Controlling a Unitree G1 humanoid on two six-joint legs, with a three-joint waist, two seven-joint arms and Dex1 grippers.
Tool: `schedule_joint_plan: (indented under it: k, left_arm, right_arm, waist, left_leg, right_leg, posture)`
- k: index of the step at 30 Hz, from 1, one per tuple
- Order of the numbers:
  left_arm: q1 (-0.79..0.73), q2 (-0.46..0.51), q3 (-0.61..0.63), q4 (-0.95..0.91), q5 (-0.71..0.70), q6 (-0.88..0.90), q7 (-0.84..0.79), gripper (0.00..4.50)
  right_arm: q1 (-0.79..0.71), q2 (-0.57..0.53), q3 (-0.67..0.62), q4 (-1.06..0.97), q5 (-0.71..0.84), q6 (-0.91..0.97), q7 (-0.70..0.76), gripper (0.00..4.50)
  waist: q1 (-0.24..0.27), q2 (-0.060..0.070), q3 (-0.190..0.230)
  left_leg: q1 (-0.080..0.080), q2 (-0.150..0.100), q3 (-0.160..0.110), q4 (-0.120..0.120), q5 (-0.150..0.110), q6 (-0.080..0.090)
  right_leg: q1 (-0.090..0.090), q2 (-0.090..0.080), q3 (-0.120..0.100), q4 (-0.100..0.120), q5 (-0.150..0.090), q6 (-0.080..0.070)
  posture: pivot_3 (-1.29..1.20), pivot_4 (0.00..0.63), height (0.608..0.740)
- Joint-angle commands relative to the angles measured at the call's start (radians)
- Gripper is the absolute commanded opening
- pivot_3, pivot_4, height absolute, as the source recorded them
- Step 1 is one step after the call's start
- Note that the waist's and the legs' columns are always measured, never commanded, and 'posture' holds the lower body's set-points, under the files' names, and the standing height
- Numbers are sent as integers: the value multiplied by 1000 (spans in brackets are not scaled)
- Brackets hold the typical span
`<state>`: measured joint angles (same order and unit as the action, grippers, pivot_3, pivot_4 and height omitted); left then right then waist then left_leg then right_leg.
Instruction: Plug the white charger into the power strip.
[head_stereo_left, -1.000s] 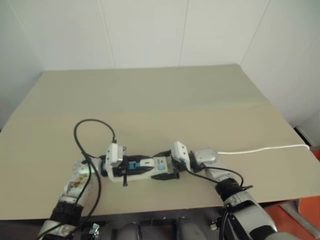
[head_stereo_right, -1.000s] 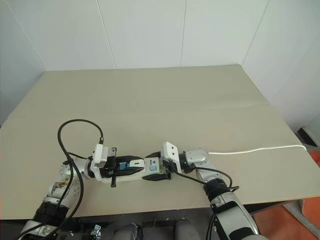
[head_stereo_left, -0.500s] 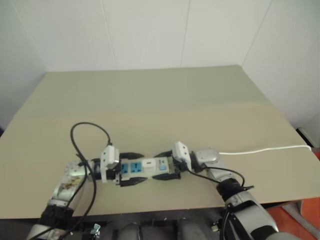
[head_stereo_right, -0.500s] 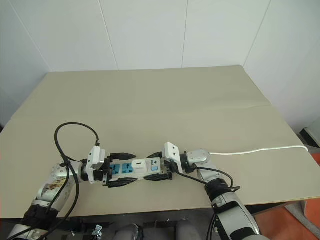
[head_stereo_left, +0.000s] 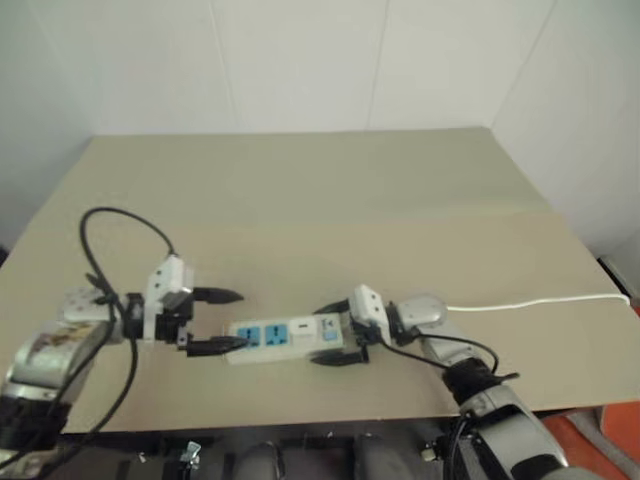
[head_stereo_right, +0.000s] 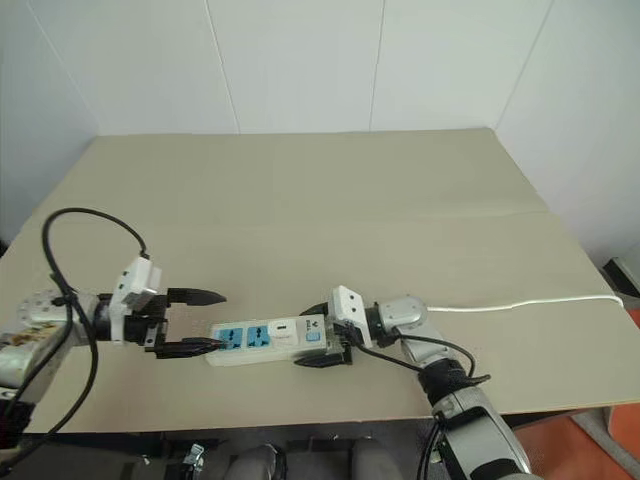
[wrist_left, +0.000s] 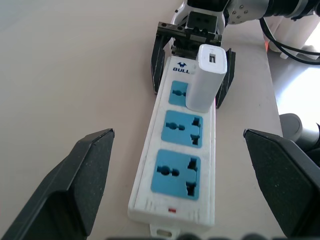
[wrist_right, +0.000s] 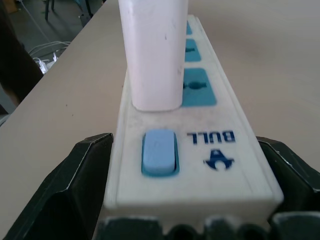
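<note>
The power strip (head_stereo_left: 262, 337) lies on the tan table (head_stereo_left: 330, 200) near its front edge. The white charger (wrist_left: 206, 77) stands upright in the socket nearest the blue switch (wrist_right: 159, 151). The other two blue sockets (wrist_left: 181, 127) are bare. My left gripper (head_stereo_left: 242, 320) hovers open just off the strip's free end, holding nothing. My right gripper (head_stereo_left: 318, 335) is open, one black finger on each side of the strip's switch end, with a small gap showing on both sides in the left wrist view.
The strip's thin white cord (head_stereo_left: 530, 302) runs right to the table's edge. A black cable loop (head_stereo_left: 120, 215) arches over my left wrist. The table's front edge lies close below the strip. White walls close the back and right.
My left gripper let go of the charger, opened wide and drew back to the left and up. The charger stays in its socket. My right gripper's fingers spread slightly.
</note>
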<state>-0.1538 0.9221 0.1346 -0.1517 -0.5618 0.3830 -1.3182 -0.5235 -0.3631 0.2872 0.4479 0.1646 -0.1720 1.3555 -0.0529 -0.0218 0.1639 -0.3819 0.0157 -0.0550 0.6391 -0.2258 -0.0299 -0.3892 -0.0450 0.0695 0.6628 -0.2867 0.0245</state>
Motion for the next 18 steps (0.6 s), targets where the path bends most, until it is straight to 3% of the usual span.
schedule_joint_plan:
  k: [1,8,12,18]
  left_arm:
    - [70,35,114,-47,-34,-12,-13,4500]
    - [243,81,318,-89,-52,26,2,4500]
    - [366,71,463,-156,-81,80,7,4500]
    - [505,49,588,-234,-110,117,-2,4500]
  right_arm:
    - [61,-106,-76,-123,49,68,6,4469]
    - [167,-311,-228,-345,162,207,-6,4469]
    - [189,-411,-308,-326,172,213,-7,4469]
    - [170,-464,-353,-293,191,225,4,4469]
  waist:
    - [8,-1,2]
    - [8,-1,10]
    - [5,-2,14]
    - [7,-3,16]
  left_leg:
    - [-1,0,0,0,0,0]
    - [-3,1,0,1,0,0]
    - [-3,1,1,0,0,0]
    - [-3,1,2,0,0,0]
  right_leg:
    - [-1,0,0,0,0,0]
    - [-3,1,-1,0,0,0]
    - [-4,1,-1,0,0,0]
    - [-3,1,0,0,0,0]
  posture:
    - [0,150,740]
    - [0,150,740]
    - [0,150,740]
    - [0,150,740]
